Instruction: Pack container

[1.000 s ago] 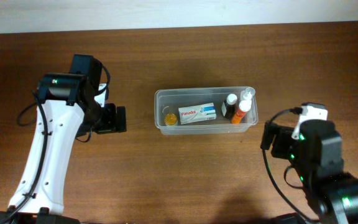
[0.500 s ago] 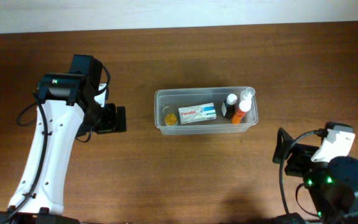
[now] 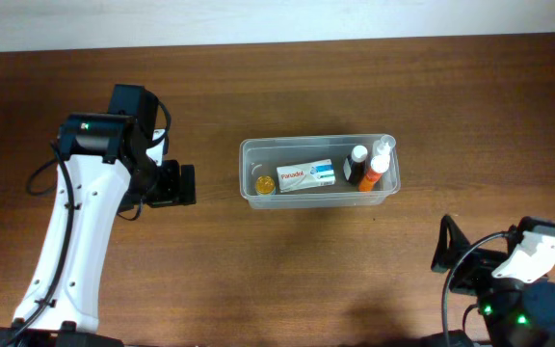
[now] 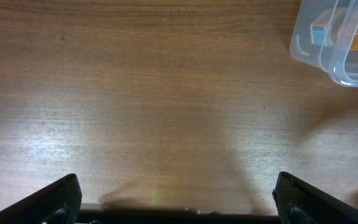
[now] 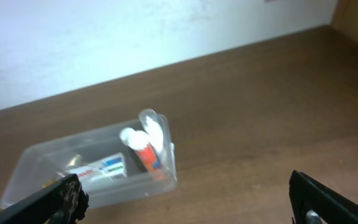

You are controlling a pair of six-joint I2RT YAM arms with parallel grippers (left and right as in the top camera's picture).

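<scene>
The container [image 3: 316, 142] is a long clear tub in the middle of the table. Inside lie a white medicine box [image 3: 305, 176], a dark bottle with a white cap [image 3: 356, 164], an orange bottle [image 3: 375, 173] and a small yellow-topped item [image 3: 263, 183]. My left gripper [image 3: 190, 184] hangs open to the left of the tub, whose corner [image 4: 304, 51] shows at the top right of the left wrist view. My right gripper [image 3: 444, 246] stands open near the front right, well away from the tub [image 5: 73, 143]. Both left fingers [image 4: 61, 199] and right fingers [image 5: 328, 202] hold nothing.
The brown wooden table [image 3: 277, 280] ends at a white wall [image 3: 277, 19] along the far side. Black cables [image 3: 41, 178] loop beside the left arm's white link [image 3: 75, 241]. The right arm's base [image 3: 528, 313] sits at the front right corner.
My right arm has drawn back from beside the tub's right end toward the front right corner. The left arm and the tub's contents have not moved.
</scene>
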